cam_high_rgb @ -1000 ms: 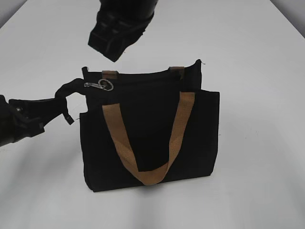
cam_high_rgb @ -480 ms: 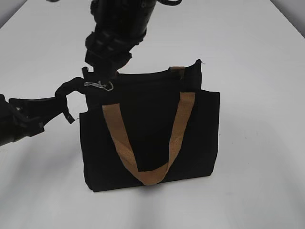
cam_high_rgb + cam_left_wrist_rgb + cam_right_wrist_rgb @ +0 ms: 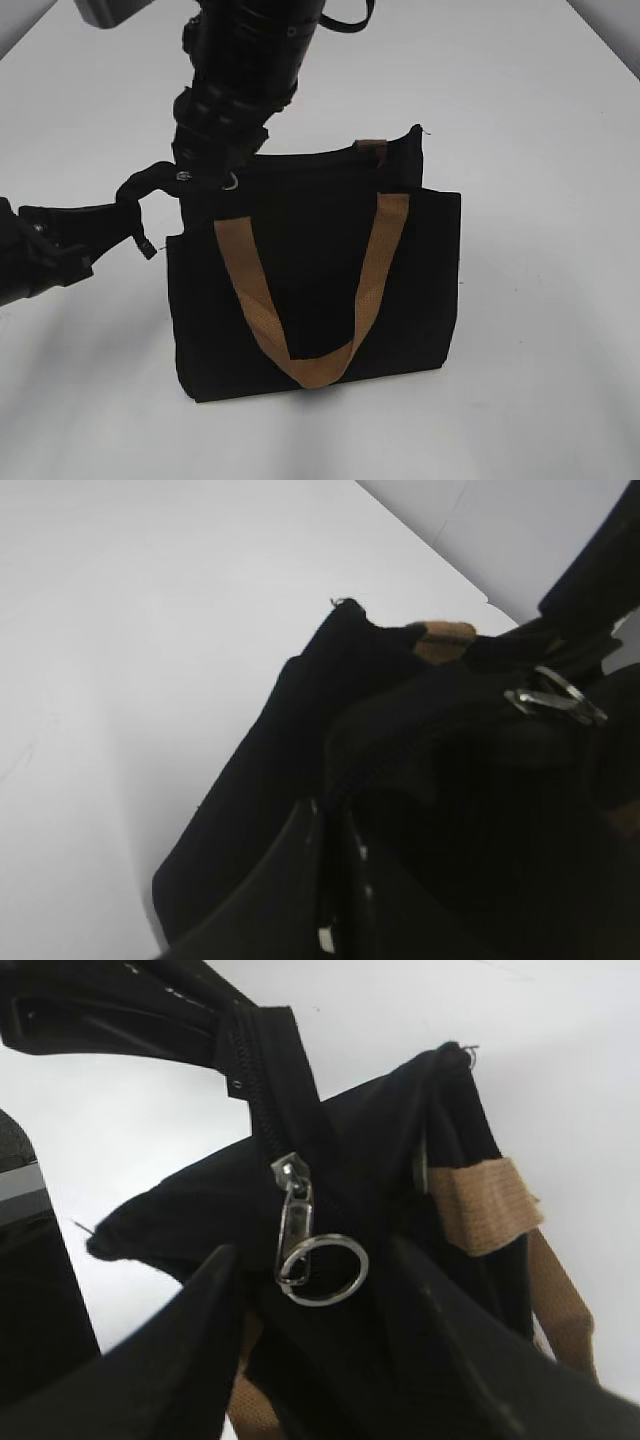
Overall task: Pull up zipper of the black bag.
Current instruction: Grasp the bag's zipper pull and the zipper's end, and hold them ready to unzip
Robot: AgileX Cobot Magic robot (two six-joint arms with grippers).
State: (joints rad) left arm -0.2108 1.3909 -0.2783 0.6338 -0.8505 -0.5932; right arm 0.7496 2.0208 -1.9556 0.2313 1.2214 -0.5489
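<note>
Since a second ago the right gripper (image 3: 205, 165) has dropped from above the black bag (image 3: 320, 290) down onto its top left corner, while the left gripper (image 3: 128, 205) has stayed put. It reaches in from the left, its fingers clamped on the black end tab of the zip track, holding that corner taut. The bag stands upright on the white tabletop (image 3: 540, 150), tan handle toward the camera. In the right wrist view the zipper (image 3: 300, 1235), a silvery pull with a ring, hangs between the right fingers (image 3: 190, 1350), which stand wide on either side and do not yet grip it. The slider sits at the left end of the track, so by my judgement the whole pull to the right is still to do.
</note>
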